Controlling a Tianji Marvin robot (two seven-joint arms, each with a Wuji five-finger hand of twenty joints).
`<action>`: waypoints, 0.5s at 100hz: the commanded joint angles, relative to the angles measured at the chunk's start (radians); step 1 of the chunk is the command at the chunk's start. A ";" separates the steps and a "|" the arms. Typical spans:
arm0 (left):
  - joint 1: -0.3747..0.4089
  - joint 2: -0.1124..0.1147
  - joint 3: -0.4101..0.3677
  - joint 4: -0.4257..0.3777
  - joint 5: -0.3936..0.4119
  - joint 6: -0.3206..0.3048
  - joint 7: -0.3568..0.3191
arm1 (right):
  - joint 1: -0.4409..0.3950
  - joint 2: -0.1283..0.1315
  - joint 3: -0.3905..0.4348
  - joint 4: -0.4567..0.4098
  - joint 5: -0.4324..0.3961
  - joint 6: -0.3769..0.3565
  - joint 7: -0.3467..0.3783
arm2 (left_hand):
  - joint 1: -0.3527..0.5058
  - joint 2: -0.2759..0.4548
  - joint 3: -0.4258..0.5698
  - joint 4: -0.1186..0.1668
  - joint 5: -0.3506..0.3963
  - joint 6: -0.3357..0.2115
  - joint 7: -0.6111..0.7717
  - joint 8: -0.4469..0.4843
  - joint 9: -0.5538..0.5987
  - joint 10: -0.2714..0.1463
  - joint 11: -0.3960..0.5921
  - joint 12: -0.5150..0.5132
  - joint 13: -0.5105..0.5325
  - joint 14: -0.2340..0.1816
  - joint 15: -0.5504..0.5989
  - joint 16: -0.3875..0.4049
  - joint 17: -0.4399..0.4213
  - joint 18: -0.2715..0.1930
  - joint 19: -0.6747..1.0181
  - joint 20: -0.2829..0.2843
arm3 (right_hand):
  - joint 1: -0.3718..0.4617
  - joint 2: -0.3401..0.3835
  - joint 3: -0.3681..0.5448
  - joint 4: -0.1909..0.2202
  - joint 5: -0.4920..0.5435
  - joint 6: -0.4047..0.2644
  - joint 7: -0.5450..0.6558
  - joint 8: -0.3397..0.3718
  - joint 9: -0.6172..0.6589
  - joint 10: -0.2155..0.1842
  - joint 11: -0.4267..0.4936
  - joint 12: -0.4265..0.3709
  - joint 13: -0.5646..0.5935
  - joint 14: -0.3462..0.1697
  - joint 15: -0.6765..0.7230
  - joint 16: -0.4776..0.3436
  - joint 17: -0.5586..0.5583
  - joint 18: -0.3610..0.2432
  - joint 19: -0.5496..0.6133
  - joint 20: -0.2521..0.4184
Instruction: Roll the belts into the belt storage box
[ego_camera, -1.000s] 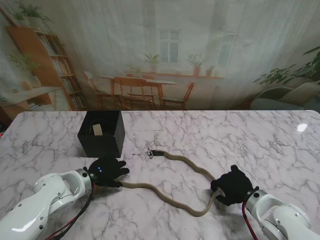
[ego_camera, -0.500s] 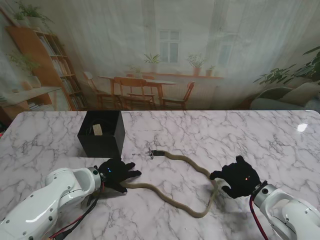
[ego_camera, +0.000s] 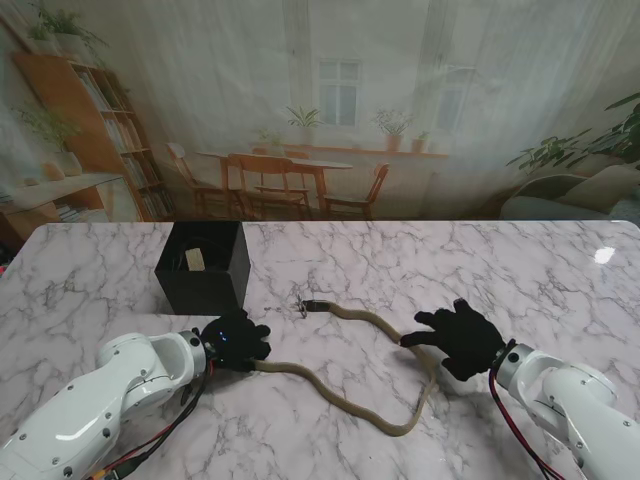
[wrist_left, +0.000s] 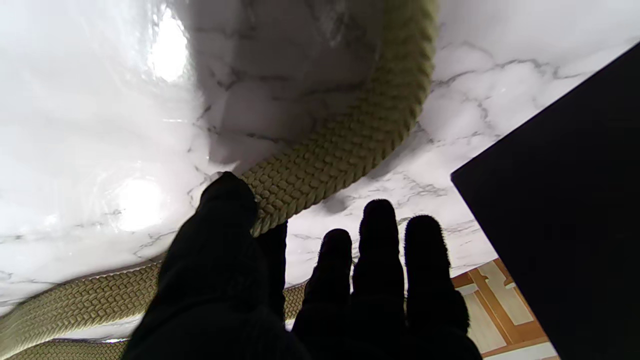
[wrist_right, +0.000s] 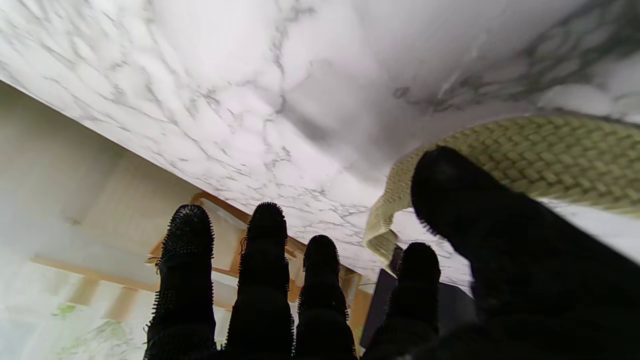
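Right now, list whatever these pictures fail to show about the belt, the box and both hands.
- Belt end: stand view, covered by the left hand; the grip is unclear in the left wrist view too.
- Belt buckle: stand view, too small to make out.
- Belt storage box interior: stand view, dark; cut off by the edge in the left wrist view.
- Right hand: contact with the belt is unclear.

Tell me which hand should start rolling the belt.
The left hand, probably. It sits on the plain end of the belt, thumb pressing the weave, right beside the black box. The right hand hovers open over the belt's middle, farther from the box.
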 joint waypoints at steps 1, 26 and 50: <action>0.011 0.002 -0.002 0.007 0.007 -0.003 -0.024 | 0.034 0.008 -0.023 0.016 -0.008 -0.025 -0.013 | 0.061 -0.019 0.027 -0.008 0.073 -0.057 0.055 0.012 0.024 -0.002 0.007 0.008 0.008 0.003 0.024 0.009 0.004 0.008 0.033 0.015 | 0.027 -0.036 0.063 0.024 -0.042 -0.051 -0.010 -0.026 -0.043 -0.008 -0.004 -0.007 -0.020 -0.012 -0.042 -0.026 -0.015 -0.013 -0.015 -0.017; 0.026 0.003 -0.019 -0.002 0.017 -0.007 -0.022 | 0.137 0.023 -0.132 0.128 0.002 -0.023 -0.061 | 0.068 -0.024 0.030 -0.008 0.082 -0.040 0.074 0.007 0.040 -0.010 0.012 0.013 0.014 0.001 0.026 0.010 0.009 0.006 0.037 0.015 | 0.014 -0.074 0.065 0.002 0.187 -0.101 0.164 0.037 0.005 -0.084 0.009 -0.008 0.000 -0.048 -0.022 -0.045 0.004 -0.044 0.005 -0.030; 0.042 0.004 -0.042 -0.016 0.047 -0.011 -0.022 | 0.167 0.023 -0.180 0.209 0.041 0.007 -0.144 | 0.079 -0.033 0.046 -0.005 0.090 0.009 0.103 0.009 0.044 -0.011 0.020 0.021 0.021 -0.004 0.030 0.013 0.015 0.004 0.042 0.014 | 0.046 -0.110 -0.058 -0.157 0.571 -0.152 0.532 0.030 0.292 -0.236 0.035 0.015 0.066 -0.102 0.007 -0.049 0.028 -0.059 0.044 -0.066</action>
